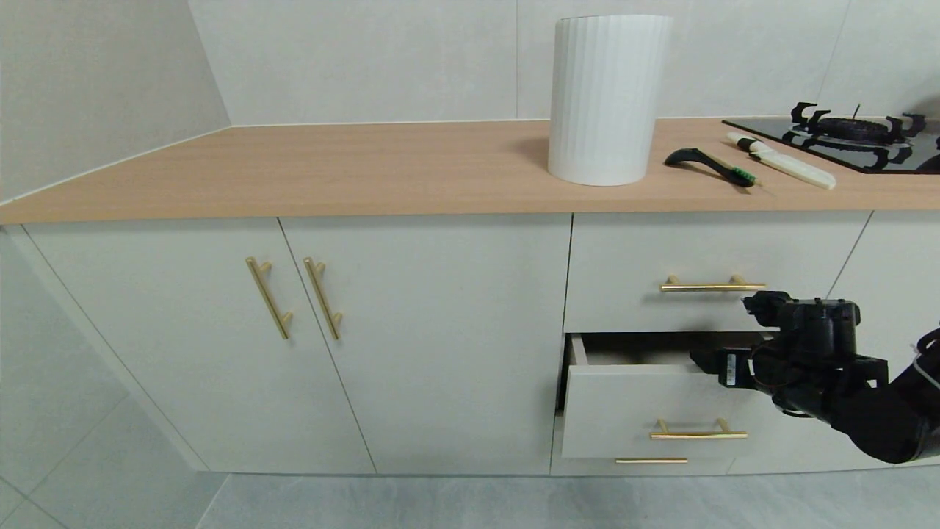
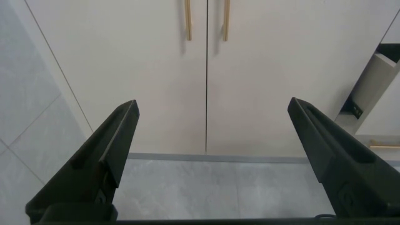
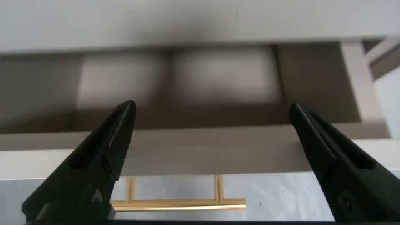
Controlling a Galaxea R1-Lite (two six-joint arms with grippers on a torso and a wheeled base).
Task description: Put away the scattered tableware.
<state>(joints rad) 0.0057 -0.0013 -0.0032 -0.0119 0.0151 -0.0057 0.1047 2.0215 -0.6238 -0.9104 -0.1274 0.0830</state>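
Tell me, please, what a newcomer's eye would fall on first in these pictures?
The tall white ribbed canister stands out on the wooden countertop, with a black-handled utensil and a white knife lying to its right by the hob. Below them, the middle drawer is pulled partly open, and the right claw, open, hovers at its top edge.

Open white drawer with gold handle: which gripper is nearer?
Right. The right gripper sits at the front edge of the open white drawer; the left gripper faces the white double cabinet doors, farther away.
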